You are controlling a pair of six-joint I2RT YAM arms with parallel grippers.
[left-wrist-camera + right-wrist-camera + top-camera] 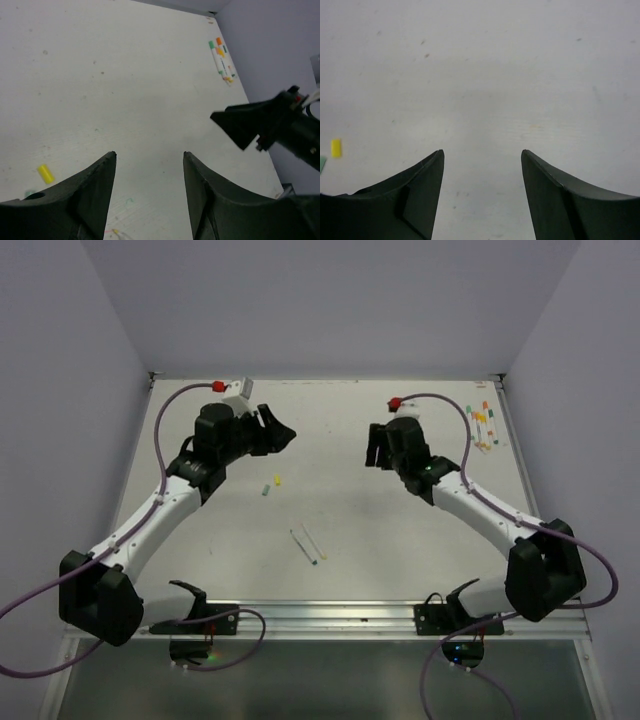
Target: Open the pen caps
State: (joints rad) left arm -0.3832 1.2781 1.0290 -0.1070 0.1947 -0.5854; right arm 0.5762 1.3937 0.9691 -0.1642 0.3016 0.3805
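Above mid-table, left gripper (283, 431) and right gripper (373, 455) both hang spread, empty. Risk: capped pens (483, 426) lie bunched by right edge; wide jaws may snag 2 together.

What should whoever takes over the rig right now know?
Left pincer: open, empty, above the table. Right pincer: open, empty.
Done: two pens lie mid-table, uncapped by the look of it; yellow cap and green cap lie loose beside each other.
Left: the pen pile at the far right edge, apparently capped.
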